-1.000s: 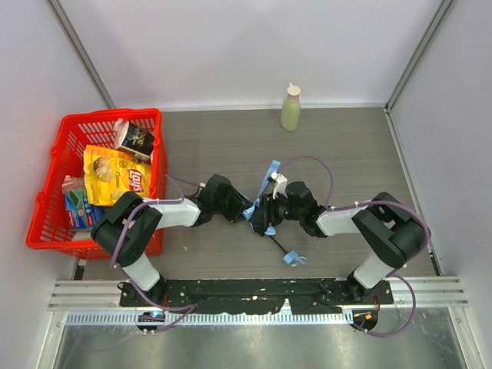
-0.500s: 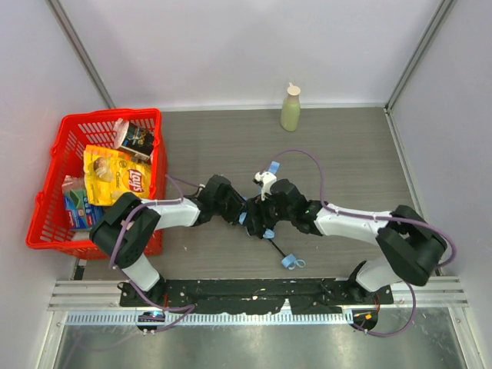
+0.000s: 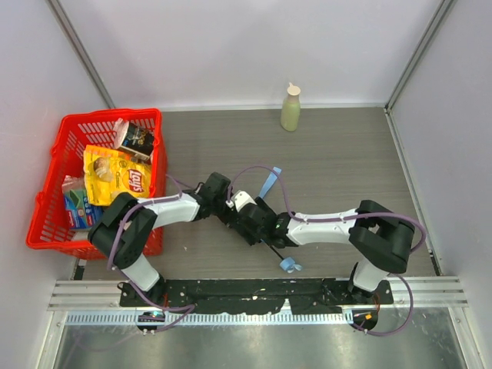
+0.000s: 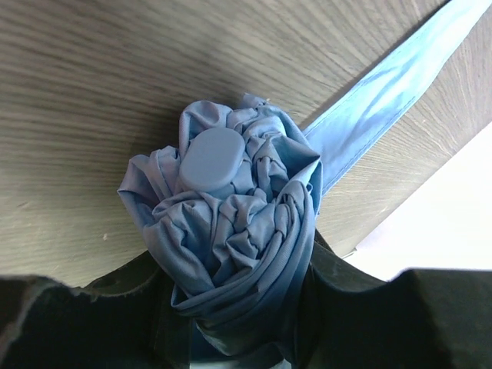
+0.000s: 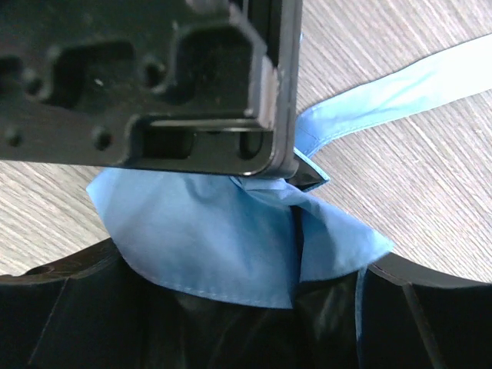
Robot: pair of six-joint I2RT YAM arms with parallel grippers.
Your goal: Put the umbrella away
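Grey wood-grain table (image 3: 346, 154) between plain white walls, seen from above. A red plastic mesh basket (image 3: 108, 114) sits at its left edge, holding a yellow crisp bag (image 3: 115, 175) and other packets. A pale green bottle (image 3: 290, 109) stands alone at the far edge, well apart from everything else.

My two arms meet near the middle of the table over the sky-blue fabric folding umbrella (image 4: 231, 246), which lies on the bare wood, outside the basket. My left gripper (image 4: 234, 265) is pinching the bunched canopy near its tip: folds of cloth bulge out between the fingers. My right gripper (image 5: 246, 261) is spread wide, straddling a loose flap of the same cloth just beside the left one, without squeezing it.

A flat blue strap (image 3: 268, 183) trails loose toward the far side. A thin black shaft (image 3: 274, 249) sticks out toward the near edge and ends in a small light-blue handle (image 3: 289, 264). A small rounded blue end cap (image 4: 211, 159) faces my left wrist camera.

I judge the job partly done. The canopy is gathered, but the strap is unwrapped, the shaft looks extended, and the umbrella has yet to be stowed, probably in the basket.
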